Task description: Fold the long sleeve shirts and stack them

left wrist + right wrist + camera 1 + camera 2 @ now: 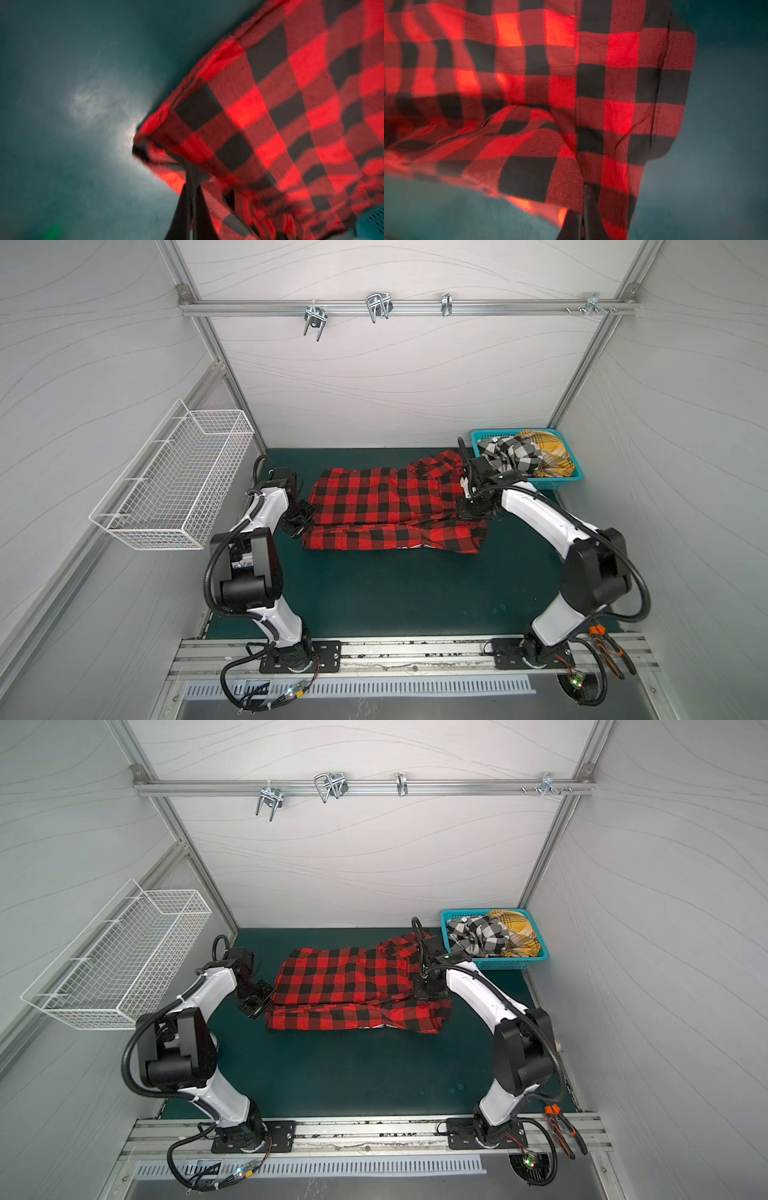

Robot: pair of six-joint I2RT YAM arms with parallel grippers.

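Counted three shirts. One red-and-black shirt [374,502], partly folded, on green mat [395,593], mid-table. Two more bundled in one teal basket [482,434], far right corner: black-and-white check shirt [515,454], mustard plaid shirt [550,452]. Two grippers, both clamped on the red cloth: left gripper [308,515] at left edge, right gripper [471,508] at right end, beside basket.

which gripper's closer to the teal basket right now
Right. The right gripper grips the red plaid shirt beside the teal basket; the left gripper holds the shirt's far end.
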